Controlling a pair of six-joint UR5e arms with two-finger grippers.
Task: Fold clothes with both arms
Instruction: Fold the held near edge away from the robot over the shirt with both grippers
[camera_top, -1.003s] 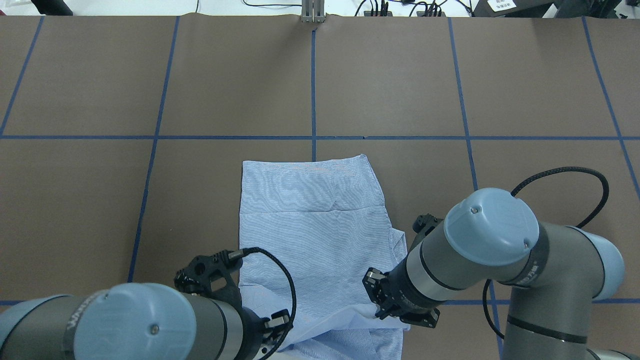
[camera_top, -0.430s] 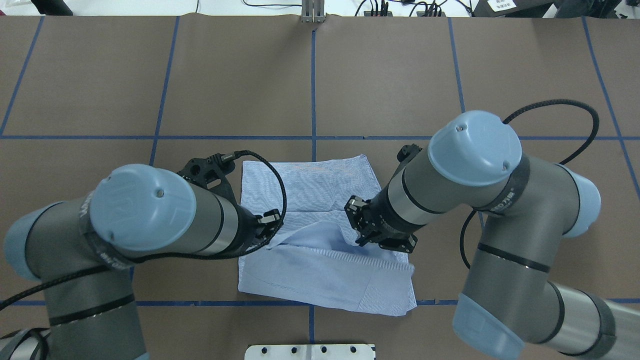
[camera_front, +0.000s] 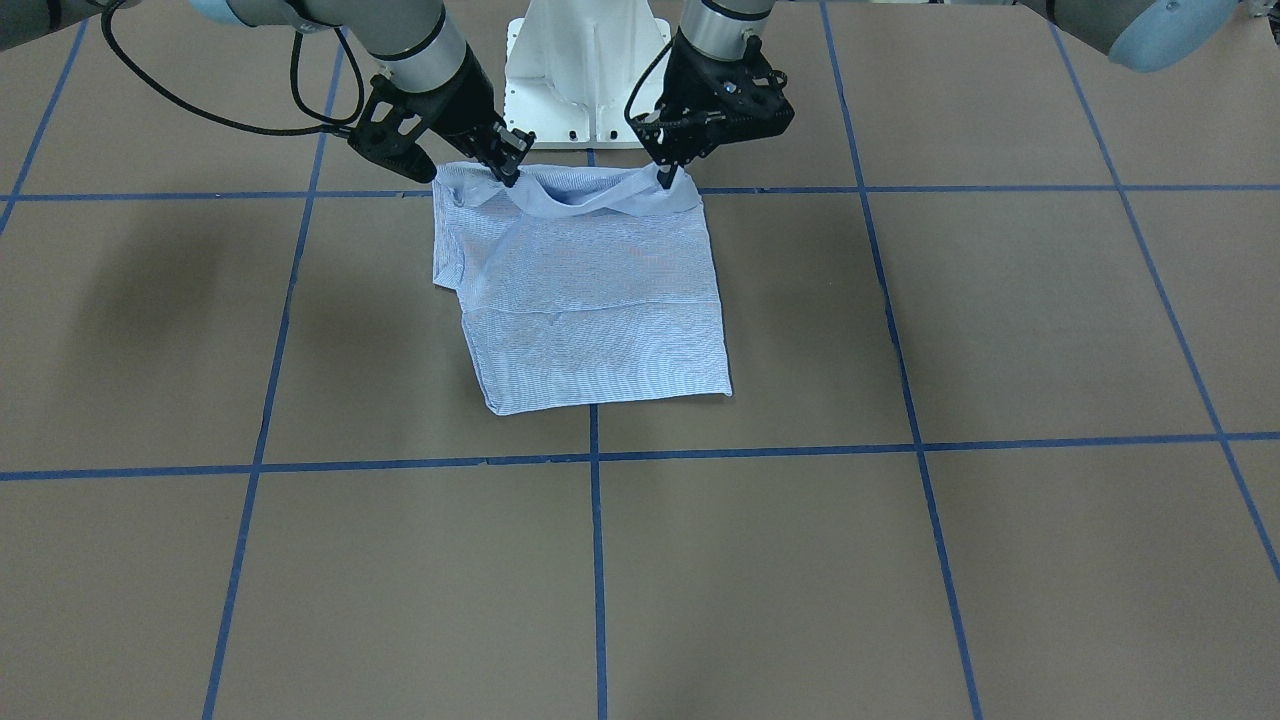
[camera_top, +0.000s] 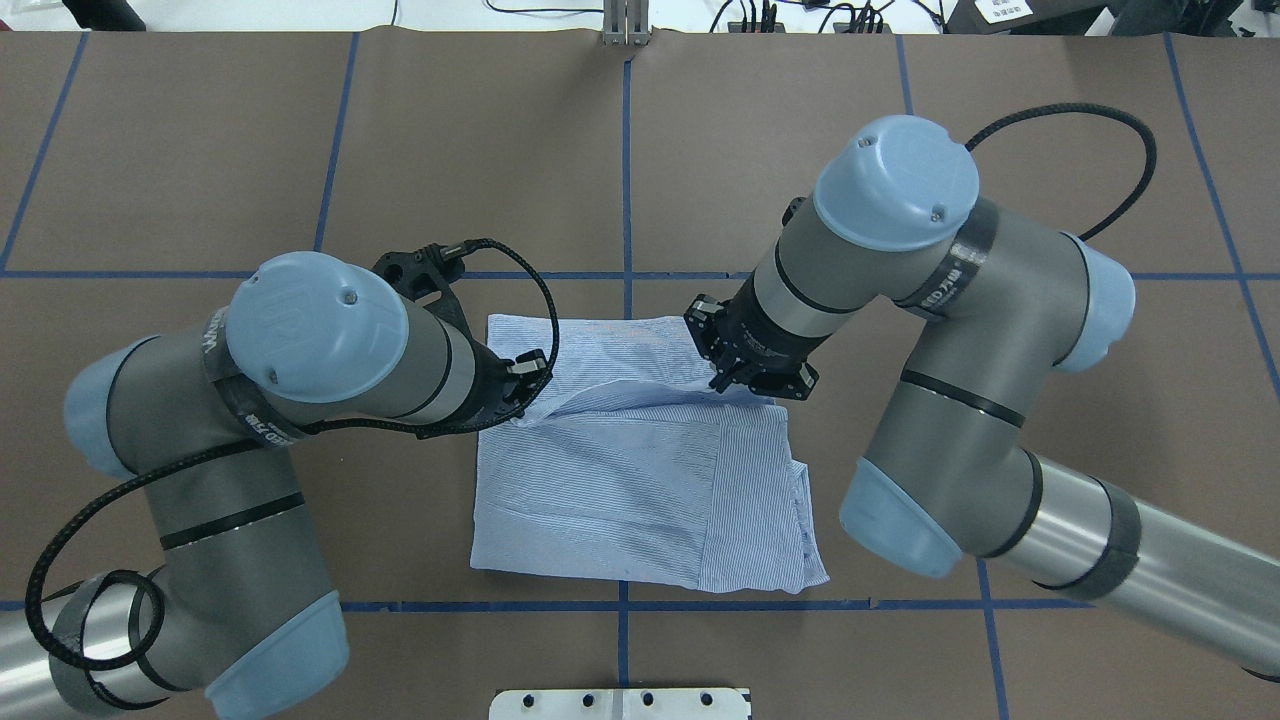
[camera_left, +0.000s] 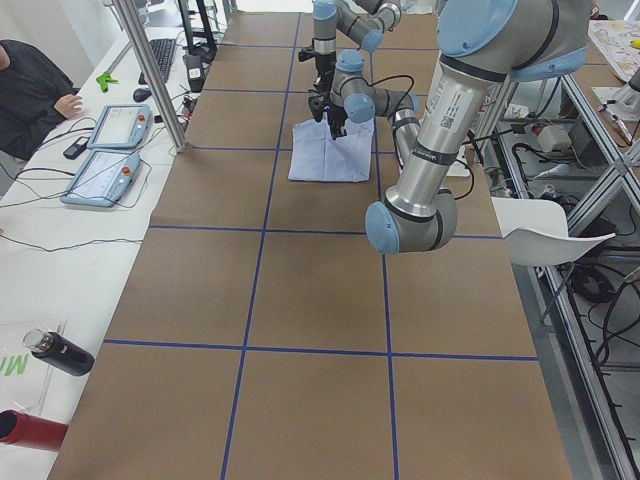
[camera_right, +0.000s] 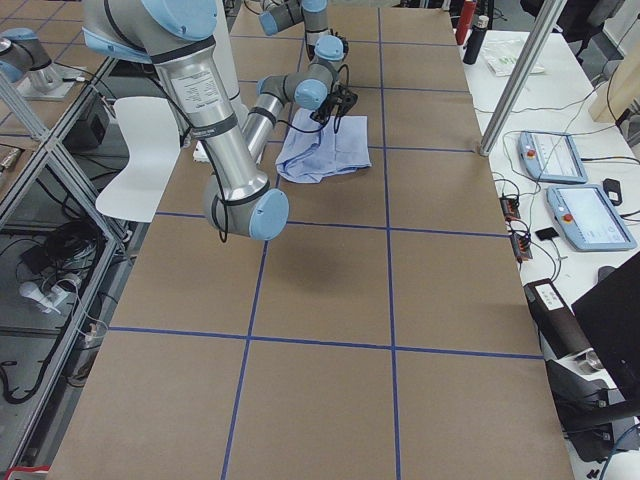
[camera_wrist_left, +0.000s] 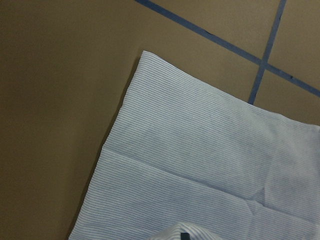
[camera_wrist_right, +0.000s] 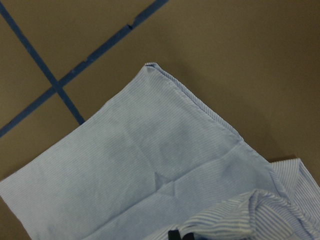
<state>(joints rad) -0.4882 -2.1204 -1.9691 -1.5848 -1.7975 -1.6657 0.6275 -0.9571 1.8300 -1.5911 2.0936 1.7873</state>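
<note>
The light blue-and-white striped shirt (camera_top: 640, 480) lies folded on the brown table, with its near part doubled over towards the far edge. My left gripper (camera_top: 525, 393) is shut on the left end of the lifted fold edge. My right gripper (camera_top: 719, 383) is shut on the right end. The edge sags between them well above the lower layer. In the front-facing view the shirt (camera_front: 590, 300) hangs from my left gripper (camera_front: 665, 180) and my right gripper (camera_front: 507, 178). The left wrist view shows flat shirt (camera_wrist_left: 200, 150) below; the right wrist view shows bunched cloth (camera_wrist_right: 240, 210) at the fingertips.
Blue tape lines (camera_top: 627, 150) divide the brown table into squares. The white pedestal base (camera_front: 585, 70) stands at the robot's side of the table. Operator tablets (camera_left: 105, 150) and a dark bottle (camera_left: 60, 355) lie on the side bench beyond the table's far edge.
Both grippers have carried the shirt's held edge away from the robot, over the shirt towards its far edge. The doubled-over part now covers most of the lower layer.
</note>
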